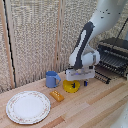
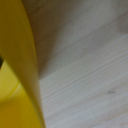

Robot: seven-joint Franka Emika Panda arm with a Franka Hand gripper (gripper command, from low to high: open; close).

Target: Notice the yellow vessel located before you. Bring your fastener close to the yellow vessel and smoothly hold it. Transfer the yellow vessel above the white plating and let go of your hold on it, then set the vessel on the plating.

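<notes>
The yellow vessel (image 1: 70,87), a small shallow bowl, sits on the wooden table to the exterior view's right of the blue mug. The fastener (image 1: 80,84), my white-grey gripper, is lowered onto the bowl's right side. Its two blue-tipped fingers (image 1: 85,83) stand apart, one over the bowl's inside and one outside the rim. In the wrist view the bowl's yellow wall (image 2: 20,75) fills one side very close up, and no fingers show there. The white plating (image 1: 28,106), a large patterned-rim plate, lies at the front on the exterior view's left, apart from the bowl.
A blue mug (image 1: 52,79) with a handle stands just beside the bowl. A small orange-yellow block (image 1: 57,95) lies between bowl and plate. A dark wire rack (image 1: 113,59) stands at the back on the exterior view's right. A wood-framed woven screen stands behind the table.
</notes>
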